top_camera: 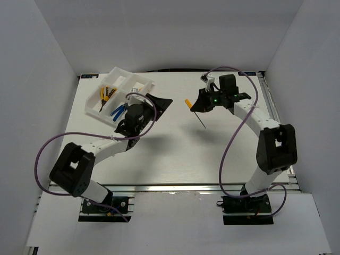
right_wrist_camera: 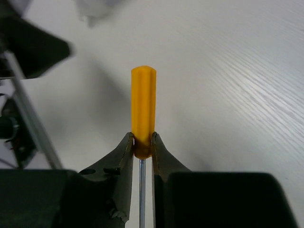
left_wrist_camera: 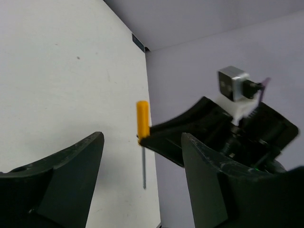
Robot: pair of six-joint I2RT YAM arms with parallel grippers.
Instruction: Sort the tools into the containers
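Screwdriver (top_camera: 189,103), around 1 o'clock from the table's (top_camera: 175,154) centre, is clamped at the base of its orange handle by the right gripper (right_wrist_camera: 142,142). The wrist view cuts off the shaft tip, so can't tell if it touches down. Left gripper (top_camera: 159,103) is spread wide, holding nothing, at 4 o'clock of the white tray (top_camera: 119,77) by the far-left edge. Its wrist hides the tray's near corner beside the blue pliers (top_camera: 118,110).

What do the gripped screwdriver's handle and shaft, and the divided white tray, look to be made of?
Screwdriver handle: likely plastic, opaque orange-yellow, smooth with a soft sheen. Shaft: probably steel, being thin, grey and faintly reflective. Tray: seemingly moulded plastic, plain white with thin upright walls; its finish is too small to judge.
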